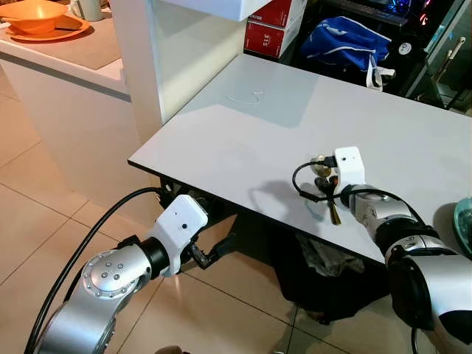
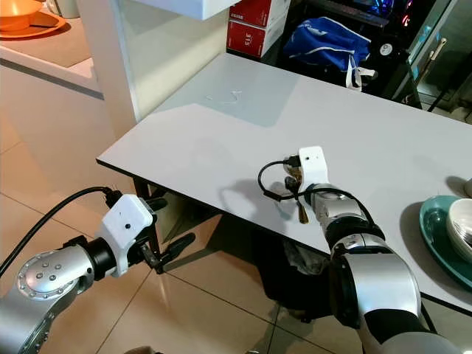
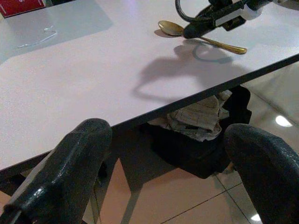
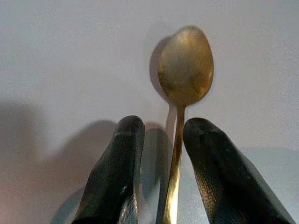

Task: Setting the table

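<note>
A gold spoon [image 4: 185, 65] lies flat on the white table [image 1: 243, 125] near its front edge, its bowl pointing away from me. My right gripper [image 1: 323, 183] rests low over the spoon's handle. Its two black fingers [image 4: 122, 158] stand open on either side, with a gap beside the handle. From the left wrist view the spoon [image 3: 170, 28] lies on the tabletop under the right gripper [image 3: 198, 29]. My left gripper [image 1: 214, 254] is open just off the table's front edge, above the floor, holding nothing.
A teal plate [image 2: 436, 234] with a white bowl [image 2: 461, 230] sits on the table at the far right. An orange bowl and plate [image 1: 40, 18] stand on the counter at back left. A white pillar [image 1: 140, 66] rises beside the table. A dark bin [image 1: 324, 276] sits underneath.
</note>
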`<state>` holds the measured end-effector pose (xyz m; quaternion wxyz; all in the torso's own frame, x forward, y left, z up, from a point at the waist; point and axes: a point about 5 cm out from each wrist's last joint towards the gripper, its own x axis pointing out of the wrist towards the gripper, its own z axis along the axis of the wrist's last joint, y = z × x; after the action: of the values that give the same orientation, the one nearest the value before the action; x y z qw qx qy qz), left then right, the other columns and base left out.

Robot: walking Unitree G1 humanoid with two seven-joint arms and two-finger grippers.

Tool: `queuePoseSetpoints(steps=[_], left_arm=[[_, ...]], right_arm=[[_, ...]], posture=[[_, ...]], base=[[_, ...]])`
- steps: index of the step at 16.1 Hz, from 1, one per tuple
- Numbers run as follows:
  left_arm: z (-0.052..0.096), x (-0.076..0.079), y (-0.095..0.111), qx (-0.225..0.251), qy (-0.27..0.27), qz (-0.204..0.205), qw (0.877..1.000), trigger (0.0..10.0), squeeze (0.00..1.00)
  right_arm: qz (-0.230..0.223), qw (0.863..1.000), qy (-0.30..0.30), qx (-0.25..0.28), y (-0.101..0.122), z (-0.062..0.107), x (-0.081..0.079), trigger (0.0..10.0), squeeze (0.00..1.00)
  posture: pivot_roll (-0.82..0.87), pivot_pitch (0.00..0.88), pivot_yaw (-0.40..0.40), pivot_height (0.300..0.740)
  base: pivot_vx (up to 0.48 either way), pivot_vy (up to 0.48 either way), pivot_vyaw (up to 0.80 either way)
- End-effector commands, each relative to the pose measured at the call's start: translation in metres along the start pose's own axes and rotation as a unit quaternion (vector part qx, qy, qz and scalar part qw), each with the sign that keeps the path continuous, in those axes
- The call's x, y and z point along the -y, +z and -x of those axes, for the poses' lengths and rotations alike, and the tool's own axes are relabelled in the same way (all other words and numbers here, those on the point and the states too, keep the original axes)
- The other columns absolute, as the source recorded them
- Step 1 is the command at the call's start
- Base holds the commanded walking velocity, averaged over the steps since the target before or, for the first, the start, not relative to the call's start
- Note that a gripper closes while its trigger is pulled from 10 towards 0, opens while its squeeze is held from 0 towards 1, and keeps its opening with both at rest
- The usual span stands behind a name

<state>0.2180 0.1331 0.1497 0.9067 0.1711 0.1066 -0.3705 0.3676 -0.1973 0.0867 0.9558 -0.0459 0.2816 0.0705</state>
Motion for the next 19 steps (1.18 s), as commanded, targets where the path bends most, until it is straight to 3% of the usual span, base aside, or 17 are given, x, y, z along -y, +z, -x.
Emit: queuePoseSetpoints(steps=[1,2,3,10,19], left_arm=[[0.0,0.0,0.006,0.01,-0.005,-0.006,1.0,10.0,0.0],[0.0,-0.001,0.006,0.01,-0.005,-0.006,1.0,10.0,0.0],[0.0,-0.001,0.007,0.009,-0.005,-0.005,1.0,10.0,0.0],[0.0,-0.001,0.008,0.007,-0.005,-0.007,1.0,10.0,0.0],[0.0,0.0,0.009,0.006,-0.003,-0.008,1.0,10.0,0.0]], right_arm=[[-0.001,1.0,0.003,-0.01,0.0,0.0,0.0,2.5,0.0],[-0.003,1.0,0.006,-0.014,-0.001,0.0,0.0,0.8,0.0],[-0.007,1.0,0.008,-0.015,-0.002,0.0,-0.001,0.0,0.0],[-0.005,0.999,0.015,-0.034,-0.007,0.0,-0.003,0.0,0.0],[-0.046,0.998,0.017,-0.038,-0.01,-0.001,-0.005,0.0,0.0]], posture=[[0.1,0.02,-0.093,0.74],[0.1,0.019,-0.093,0.74],[0.1,0.019,-0.093,0.74],[0.1,0.018,-0.094,0.74],[0.11,0.016,-0.099,0.74]], base=[[0.0,0.0,0.0],[0.0,0.0,0.0],[0.0,0.0,0.0],[0.0,0.0,0.0],[0.0,0.0,0.0]])
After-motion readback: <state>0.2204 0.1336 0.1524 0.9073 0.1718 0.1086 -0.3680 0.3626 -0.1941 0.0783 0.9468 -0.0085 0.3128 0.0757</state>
